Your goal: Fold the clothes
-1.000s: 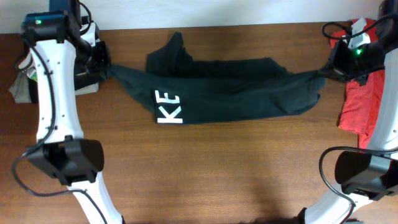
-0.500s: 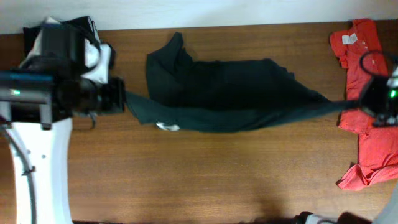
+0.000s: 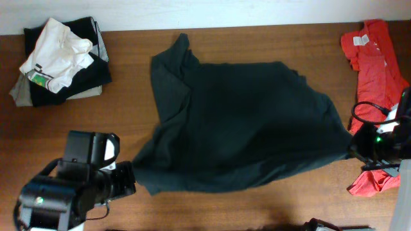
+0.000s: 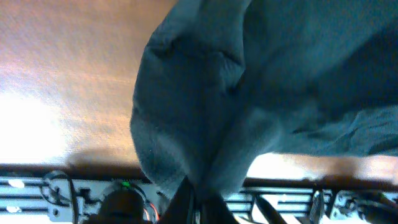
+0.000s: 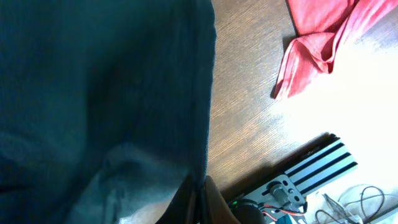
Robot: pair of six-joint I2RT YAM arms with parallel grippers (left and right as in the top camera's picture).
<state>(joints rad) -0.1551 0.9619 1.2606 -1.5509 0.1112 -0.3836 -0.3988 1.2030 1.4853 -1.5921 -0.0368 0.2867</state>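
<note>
The black T-shirt [image 3: 244, 128] lies spread wide across the middle of the table, plain side up, with no letters showing. My left gripper [image 3: 133, 181] is at the shirt's front left corner and is shut on the cloth; in the left wrist view the fabric [image 4: 205, 99] runs down into the pinched fingertips [image 4: 200, 202]. My right gripper [image 3: 350, 149] is shut on the shirt's front right corner, and the hem [image 5: 124, 93] is nipped between its fingers [image 5: 200, 196]. A red-orange T-shirt [image 3: 379, 64] lies crumpled at the right edge.
A stack of folded clothes [image 3: 61, 61], with a white garment on top, sits at the back left corner. The red-orange T-shirt [image 5: 317, 31] reaches down close to my right arm. The table's front edge and a metal rail [image 5: 311, 168] lie just in front of both grippers.
Both grippers have come from the back of the table to the front, dragging the black shirt's edge with them. The shirt went from a bunched band to spread out with its front edge still held up, and the white letters are now hidden.
</note>
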